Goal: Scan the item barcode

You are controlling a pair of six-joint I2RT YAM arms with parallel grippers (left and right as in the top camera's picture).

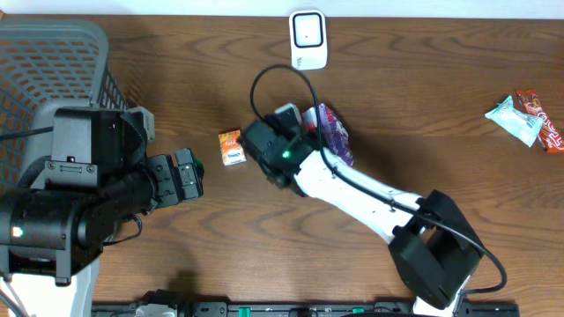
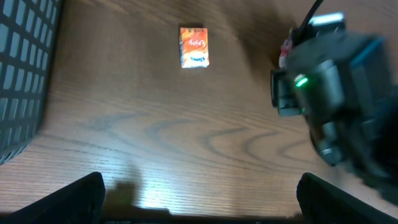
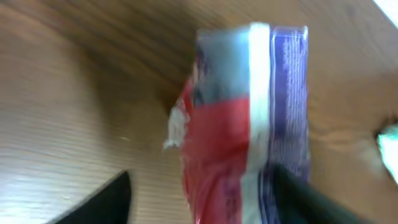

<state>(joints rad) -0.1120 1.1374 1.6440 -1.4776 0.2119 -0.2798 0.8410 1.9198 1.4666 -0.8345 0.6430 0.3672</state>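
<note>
Left gripper, by the basket, is wide open with nothing in it. Small orange packet sits mid-table. Right gripper has its fingers spread, purple-red snack packet between them, one finger clear of it.

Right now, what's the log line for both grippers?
left gripper: open, empty | right gripper: open at purple-and-red plastic packet

Overhead straight down, sharing purple packet with close right wrist, left wrist low
</note>
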